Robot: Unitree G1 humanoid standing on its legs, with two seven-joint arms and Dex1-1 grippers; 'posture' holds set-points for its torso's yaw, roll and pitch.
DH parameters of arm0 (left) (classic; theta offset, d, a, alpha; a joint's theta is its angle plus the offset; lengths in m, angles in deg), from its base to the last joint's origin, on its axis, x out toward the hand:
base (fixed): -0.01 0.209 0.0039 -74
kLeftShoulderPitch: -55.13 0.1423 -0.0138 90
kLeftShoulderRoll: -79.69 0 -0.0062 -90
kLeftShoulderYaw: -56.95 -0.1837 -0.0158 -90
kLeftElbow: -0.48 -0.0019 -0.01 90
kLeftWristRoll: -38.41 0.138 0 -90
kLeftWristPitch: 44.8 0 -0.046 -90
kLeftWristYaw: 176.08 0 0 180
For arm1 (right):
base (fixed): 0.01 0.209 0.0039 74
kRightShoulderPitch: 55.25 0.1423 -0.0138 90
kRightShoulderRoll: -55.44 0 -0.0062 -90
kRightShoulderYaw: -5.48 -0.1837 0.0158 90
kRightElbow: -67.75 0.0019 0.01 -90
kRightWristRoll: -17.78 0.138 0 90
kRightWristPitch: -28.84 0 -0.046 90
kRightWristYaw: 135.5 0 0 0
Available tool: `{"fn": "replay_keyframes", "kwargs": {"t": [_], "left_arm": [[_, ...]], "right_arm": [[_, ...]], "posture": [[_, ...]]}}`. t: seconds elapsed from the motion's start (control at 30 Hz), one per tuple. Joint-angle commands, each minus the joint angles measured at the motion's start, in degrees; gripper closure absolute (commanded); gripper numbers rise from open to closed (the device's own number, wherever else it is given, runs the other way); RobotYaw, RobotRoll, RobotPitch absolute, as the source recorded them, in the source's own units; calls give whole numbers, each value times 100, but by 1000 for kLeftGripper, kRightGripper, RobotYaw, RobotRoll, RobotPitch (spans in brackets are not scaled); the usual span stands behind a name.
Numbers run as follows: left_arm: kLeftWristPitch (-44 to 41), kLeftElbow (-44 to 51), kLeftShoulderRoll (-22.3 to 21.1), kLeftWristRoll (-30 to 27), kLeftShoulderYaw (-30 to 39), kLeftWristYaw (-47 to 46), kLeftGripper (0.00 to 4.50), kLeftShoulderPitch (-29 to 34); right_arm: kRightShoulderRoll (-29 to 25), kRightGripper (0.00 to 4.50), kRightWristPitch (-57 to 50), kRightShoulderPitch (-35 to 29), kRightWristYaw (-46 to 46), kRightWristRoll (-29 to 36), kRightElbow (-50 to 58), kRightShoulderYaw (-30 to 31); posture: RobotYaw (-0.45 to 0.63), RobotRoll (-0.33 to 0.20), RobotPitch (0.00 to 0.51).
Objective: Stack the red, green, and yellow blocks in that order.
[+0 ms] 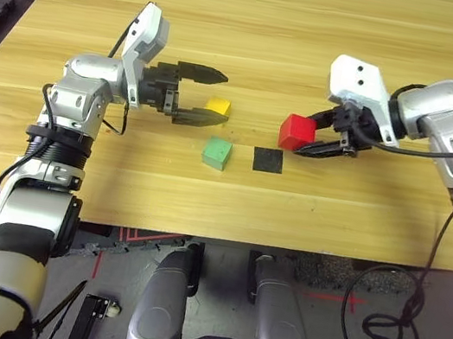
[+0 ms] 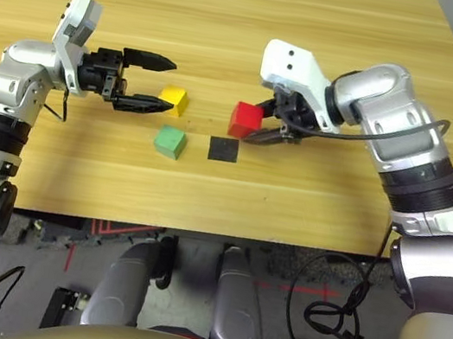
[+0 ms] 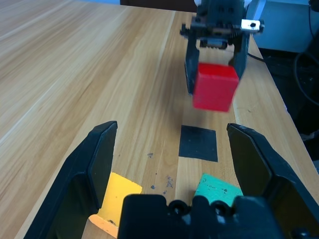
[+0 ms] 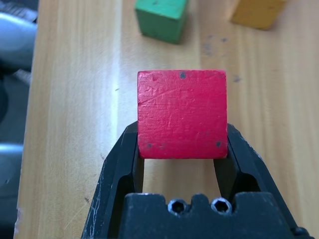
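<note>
Red cube (image 4: 182, 114) up between my right fingertips

I've got the red cube clenched in the right gripper (image 1: 318, 137), lifted off the table (image 1: 288, 220). The left gripper (image 1: 204, 95) has its fingers spread wide, gripping nothing. Yellow (image 1: 219, 107) sits just beside the left gripper's near fingertip; green (image 1: 217, 153) lies a bit nearer my body than that fingertip. Bare wood runs between the two grippers' tips, with the black patch (image 1: 268, 160) on the body side of that gap. The table's near edge is well apart from both grippers' fingers. Count: three cubes, one of each colour; one patch; two grippers, one loaded.
</note>
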Motion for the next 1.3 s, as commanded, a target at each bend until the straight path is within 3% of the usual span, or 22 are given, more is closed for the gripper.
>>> {"fn": "replay_keyframes", "kwargs": {"t": [0.03,0.5,1.17,1.23,1.3], "left_arm": [[-43,115,-39,-38,18,6,0,74],[-96,219,-6,-66,18,-78,0,88],[18,51,149,-12,0,-119,0,17],[19,50,154,-11,-3,-117,0,19],[26,38,158,-5,-7,-117,0,17]], "right_arm": [[122,2438,358,23,148,-343,-165,222],[716,2438,442,-230,-456,-1300,-497,303],[738,2438,44,-464,-466,-1356,-222,194],[757,1657,6,-460,-480,-1349,-232,185],[771,1146,-131,-436,-429,-1295,-232,163]], "posture": [[261,-87,218],[274,-86,218],[263,-98,209],[263,-98,209],[264,-97,207]]}}
